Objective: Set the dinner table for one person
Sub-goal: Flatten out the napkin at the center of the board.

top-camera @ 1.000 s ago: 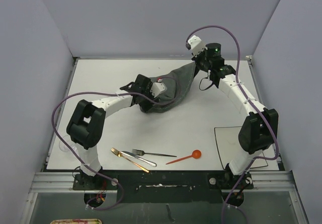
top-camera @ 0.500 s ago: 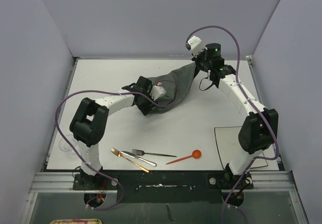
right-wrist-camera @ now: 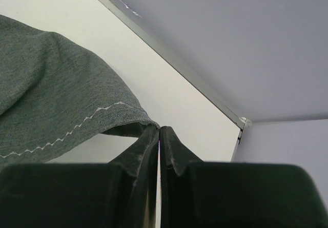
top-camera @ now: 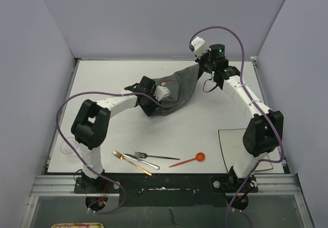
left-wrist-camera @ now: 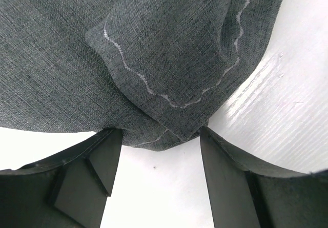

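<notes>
Closest to the arm bases, well behind the left gripper [left-wrist-camera: 159, 136], the cutlery lies waiting: a gold-coloured utensil [top-camera: 132, 162], a steel fork [top-camera: 156, 157] and an orange spoon [top-camera: 188, 160]. The square plate [top-camera: 233, 146] sits near the right arm's base, partly hidden by that arm.

The left gripper hovers low over the dinner table [top-camera: 102, 79]. Its jaws stand apart, one on each side of the folded near corner of the dark grey stitched placemat [left-wrist-camera: 169, 48]. The cloth reaches just to the fingertips and is not pinched. The corner is doubled over on itself, so this hand is probably placed to grab it and draw it flat.

Farther out, the right gripper [right-wrist-camera: 160, 130] is clamped tight on the placemat's far corner and holds it up off the table. The mat therefore slopes down from the right gripper to the table, where its near part lies, likely to give the left hand slack to work with.

Compared with a second ago, the left arm's elbow has swung slightly inward. The right arm, the mat's drape and the cutlery look unchanged.
</notes>
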`<state>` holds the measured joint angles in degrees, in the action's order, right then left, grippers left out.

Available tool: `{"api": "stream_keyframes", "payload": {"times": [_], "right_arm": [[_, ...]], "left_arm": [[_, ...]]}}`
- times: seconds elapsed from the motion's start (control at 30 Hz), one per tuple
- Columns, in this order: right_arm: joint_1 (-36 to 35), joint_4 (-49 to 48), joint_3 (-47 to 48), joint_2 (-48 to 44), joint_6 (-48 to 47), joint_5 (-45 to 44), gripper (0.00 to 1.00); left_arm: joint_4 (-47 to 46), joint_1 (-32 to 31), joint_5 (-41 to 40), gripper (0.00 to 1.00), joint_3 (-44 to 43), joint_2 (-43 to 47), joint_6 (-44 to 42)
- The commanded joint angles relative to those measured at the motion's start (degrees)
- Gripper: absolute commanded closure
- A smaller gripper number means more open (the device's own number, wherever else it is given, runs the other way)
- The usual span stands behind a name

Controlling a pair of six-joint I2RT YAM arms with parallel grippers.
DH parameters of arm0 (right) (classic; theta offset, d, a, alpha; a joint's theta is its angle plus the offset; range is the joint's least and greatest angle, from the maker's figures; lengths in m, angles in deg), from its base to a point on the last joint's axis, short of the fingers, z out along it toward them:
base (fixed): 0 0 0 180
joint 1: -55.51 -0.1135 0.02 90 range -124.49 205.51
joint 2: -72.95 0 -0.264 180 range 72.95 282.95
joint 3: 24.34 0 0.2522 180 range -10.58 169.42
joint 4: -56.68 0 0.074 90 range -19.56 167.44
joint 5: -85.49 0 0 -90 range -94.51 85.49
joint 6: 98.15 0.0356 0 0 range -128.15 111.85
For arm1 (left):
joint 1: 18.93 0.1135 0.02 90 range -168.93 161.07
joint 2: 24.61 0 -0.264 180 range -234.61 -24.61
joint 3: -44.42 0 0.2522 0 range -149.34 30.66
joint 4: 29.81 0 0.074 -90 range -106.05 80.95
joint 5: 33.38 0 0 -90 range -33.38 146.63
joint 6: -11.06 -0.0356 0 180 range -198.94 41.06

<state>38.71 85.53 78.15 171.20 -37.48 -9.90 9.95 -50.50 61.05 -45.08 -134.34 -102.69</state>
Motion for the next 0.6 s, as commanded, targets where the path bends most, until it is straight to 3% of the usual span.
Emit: {"api": "stream_keyframes", "payload": {"times": [0.0,0.57], "right_arm": [[0.5,-1.9,2.4,0.0,0.8,0.1,1.0],[0.5,-1.8,2.4,0.1,0.7,0.3,1.0]], "left_arm": [[0.5,-0.9,1.9,0.4,-3.4,0.7,1.0],[2.6,-2.2,0.7,0.4,-4.7,4.1,2.1]]}}
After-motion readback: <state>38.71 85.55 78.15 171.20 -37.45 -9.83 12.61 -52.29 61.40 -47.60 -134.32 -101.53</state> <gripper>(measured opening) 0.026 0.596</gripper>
